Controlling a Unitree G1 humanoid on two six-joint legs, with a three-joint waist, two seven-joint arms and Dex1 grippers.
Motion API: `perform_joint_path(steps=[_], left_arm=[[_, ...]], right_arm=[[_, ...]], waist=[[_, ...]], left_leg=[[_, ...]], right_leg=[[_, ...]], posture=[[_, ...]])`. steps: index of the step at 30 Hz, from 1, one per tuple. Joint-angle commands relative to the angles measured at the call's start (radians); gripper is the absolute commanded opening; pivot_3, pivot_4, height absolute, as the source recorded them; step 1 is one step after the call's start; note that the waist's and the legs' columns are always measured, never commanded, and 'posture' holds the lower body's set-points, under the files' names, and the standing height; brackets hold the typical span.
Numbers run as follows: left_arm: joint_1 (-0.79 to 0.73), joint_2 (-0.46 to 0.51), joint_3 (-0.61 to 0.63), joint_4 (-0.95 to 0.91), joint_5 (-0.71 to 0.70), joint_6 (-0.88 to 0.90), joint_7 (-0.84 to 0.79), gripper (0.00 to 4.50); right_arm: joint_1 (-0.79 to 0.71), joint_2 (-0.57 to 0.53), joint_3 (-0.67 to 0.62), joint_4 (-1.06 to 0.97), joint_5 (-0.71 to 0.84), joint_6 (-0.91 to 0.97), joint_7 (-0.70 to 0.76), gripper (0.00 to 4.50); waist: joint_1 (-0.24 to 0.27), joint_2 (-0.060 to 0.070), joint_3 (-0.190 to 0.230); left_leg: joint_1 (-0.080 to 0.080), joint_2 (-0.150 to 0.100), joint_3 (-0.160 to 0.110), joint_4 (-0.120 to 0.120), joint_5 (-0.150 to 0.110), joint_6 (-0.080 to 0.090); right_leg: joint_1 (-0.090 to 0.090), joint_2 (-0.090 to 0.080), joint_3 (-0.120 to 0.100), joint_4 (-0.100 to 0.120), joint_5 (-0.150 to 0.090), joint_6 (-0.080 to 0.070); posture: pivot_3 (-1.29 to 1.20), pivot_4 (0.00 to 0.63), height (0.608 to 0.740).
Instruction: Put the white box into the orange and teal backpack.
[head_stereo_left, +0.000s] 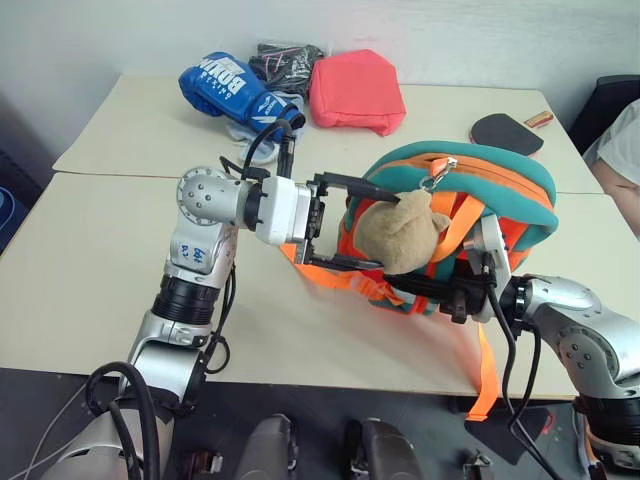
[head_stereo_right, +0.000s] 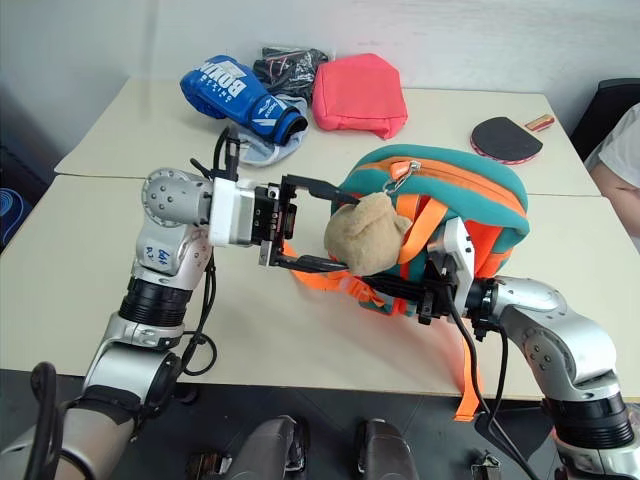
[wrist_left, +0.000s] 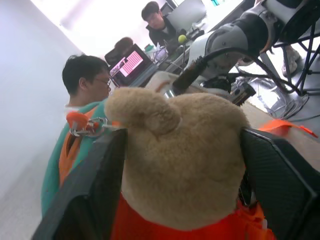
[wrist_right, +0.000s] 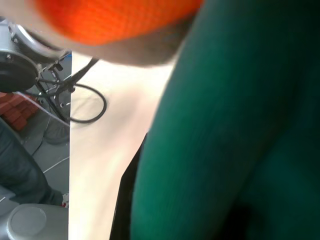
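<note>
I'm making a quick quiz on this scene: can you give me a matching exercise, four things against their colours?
Things:
1. boxing glove
2. pouch
3. plush toy
4. table tennis paddle

Colours:
A. tan
B. black with a reddish handle
C. blue with white lettering
D. coral red

Pairs: 1-C, 2-D, 3-A, 4-B

Soft woven cloth backpack (head_stereo_left: 500, 190) with glossy webbing straps (head_stereo_left: 484, 370), a fuzzy plush toy (head_stereo_left: 402, 235), on a smooth matt surface (head_stereo_left: 90, 270).
</note>
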Motion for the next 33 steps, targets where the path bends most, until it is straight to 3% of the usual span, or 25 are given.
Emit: perform_joint_path(steps=[1, 7, 15, 23, 27, 33], left_arm=[[-0.017, 0.006, 0.0, 0.009, 0.018, -0.045, 0.022, 2.42], [-0.042, 0.017, 0.056, 0.02, -0.043, 0.054, 0.093, 0.9], [-0.196, 0.078, 0.272, 0.166, -0.233, 0.445, 0.313, 0.9], [-0.207, 0.166, 0.25, 0.365, -0.116, 0.629, 0.45, 0.9], [-0.122, 0.193, 0.125, 0.341, -0.015, 0.627, 0.357, 0.9], [-0.096, 0.124, 0.205, 0.312, -0.113, 0.533, 0.273, 1.06]], right_arm=[[-0.004, 0.01, -0.005, -0.039, 0.012, 0.009, -0.016, 0.0], [0.024, 0.02, -0.028, -0.073, 0.027, 0.015, -0.052, 0.0], [0.095, 0.015, -0.109, -0.096, 0.072, 0.006, -0.06, 0.0], [0.161, 0.018, -0.161, -0.123, 0.094, -0.002, -0.078, 0.0], [0.196, 0.027, -0.18, -0.138, 0.098, -0.013, -0.091, 0.0], [0.232, 0.026, -0.191, -0.149, 0.099, -0.026, -0.095, 0.0]], waist=[[0.001, 0.0, 0.0], [0.002, 0.0, 0.0], [0.003, 0.0, 0.0], [0.009, 0.0, 0.0], [0.009, 0.0, 0.0], [0.008, -0.001, 0.001]], left_leg=[[0.0, 0.0, 0.0, 0.0, 0.0, 0.0], [0.0, 0.0, 0.0, 0.0, 0.0, 0.0], [0.0, 0.0, 0.0, -0.001, 0.0, 0.0], [0.0, 0.0, 0.0, 0.0, 0.0, 0.0], [-0.001, -0.002, 0.0, 0.0, 0.0, 0.001], [-0.003, -0.001, 0.0, 0.0, 0.0, 0.0]], right_leg=[[0.0, 0.0, 0.0, 0.0, 0.0, 0.0], [0.0, 0.0, 0.0, 0.0, 0.0, 0.0], [0.0, 0.0, 0.0, 0.0, 0.0, 0.0], [-0.001, 0.0, 0.0, 0.006, 0.0, 0.0], [-0.001, -0.001, 0.0, 0.005, 0.0, 0.0], [-0.003, -0.001, 0.0, 0.004, 0.0, 0.0]], posture=[[0.0, 0.15, 0.74], [0.0, 0.15, 0.74], [0.0, 0.15, 0.74], [0.0, 0.15, 0.74], [0.0, 0.15, 0.74], [0.0, 0.15, 0.74]])
